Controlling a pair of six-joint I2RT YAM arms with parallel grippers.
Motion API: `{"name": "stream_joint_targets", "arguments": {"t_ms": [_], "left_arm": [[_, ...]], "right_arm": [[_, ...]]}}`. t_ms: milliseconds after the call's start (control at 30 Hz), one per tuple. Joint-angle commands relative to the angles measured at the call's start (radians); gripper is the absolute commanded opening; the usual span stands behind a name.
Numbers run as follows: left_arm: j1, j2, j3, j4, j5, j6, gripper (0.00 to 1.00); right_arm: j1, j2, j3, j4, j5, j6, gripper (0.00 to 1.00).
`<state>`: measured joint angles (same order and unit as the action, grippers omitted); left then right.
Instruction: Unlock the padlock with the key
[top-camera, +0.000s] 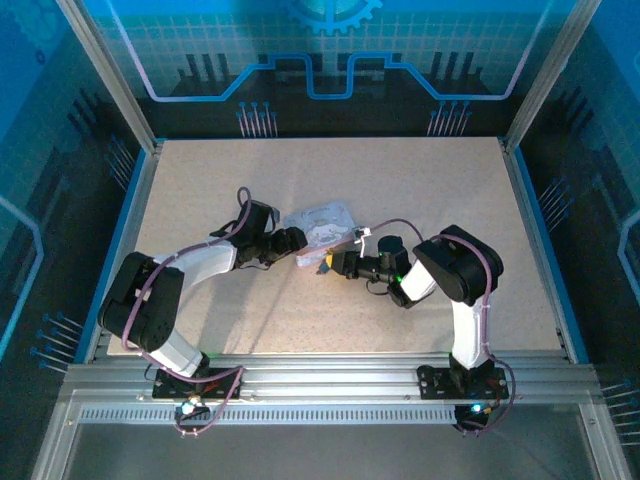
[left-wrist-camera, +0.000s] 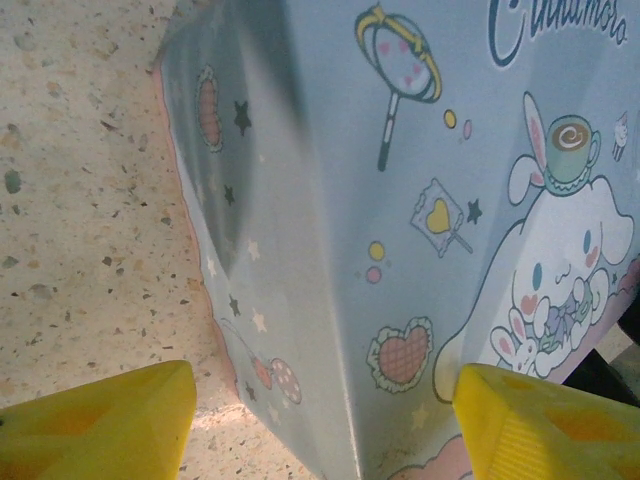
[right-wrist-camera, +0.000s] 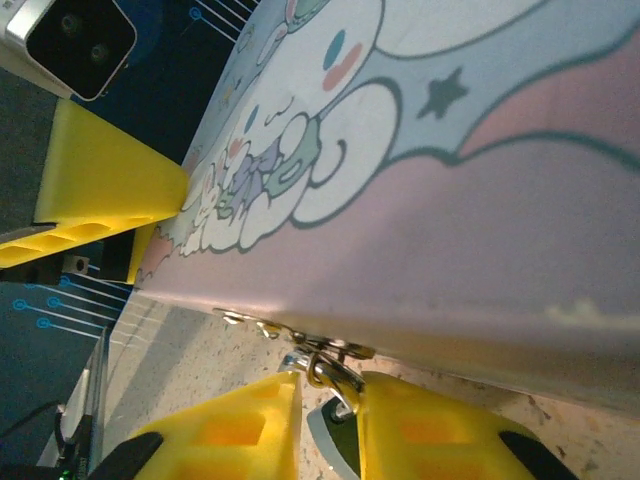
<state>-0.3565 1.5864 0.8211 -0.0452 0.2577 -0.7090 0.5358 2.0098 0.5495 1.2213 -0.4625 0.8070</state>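
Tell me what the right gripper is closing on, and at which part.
The right gripper is still closing on the padlock, at the sides of its body, just under the box.

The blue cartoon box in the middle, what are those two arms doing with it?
The left gripper straddles the pale blue box on the table, jaws wide open around one edge. The right gripper is still closing its yellow fingers on either side of a small padlock hanging from the box's clasp. Its shackle looks hooked in, not yet unlocked.
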Motion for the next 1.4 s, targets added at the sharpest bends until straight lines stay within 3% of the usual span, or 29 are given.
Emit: {"name": "stream_joint_targets", "arguments": {"t_ms": [0,233,467,1367], "left_arm": [[-0.013,0.003,-0.033,-0.059,-0.018,-0.006,0.71],[-0.014,-0.003,-0.04,-0.056,-0.021,-0.007,0.71],[-0.014,-0.021,-0.058,-0.058,-0.034,-0.014,0.71],[-0.042,-0.035,-0.108,-0.031,-0.036,-0.049,0.71]], "right_arm": [[0.013,0.007,0.013,0.112,-0.059,0.011,0.18],[0.013,0.018,0.004,0.102,-0.02,0.046,0.06],[0.012,0.016,-0.017,0.098,0.022,0.085,0.0],[-0.006,-0.026,-0.079,0.134,0.117,0.221,0.0]]}}
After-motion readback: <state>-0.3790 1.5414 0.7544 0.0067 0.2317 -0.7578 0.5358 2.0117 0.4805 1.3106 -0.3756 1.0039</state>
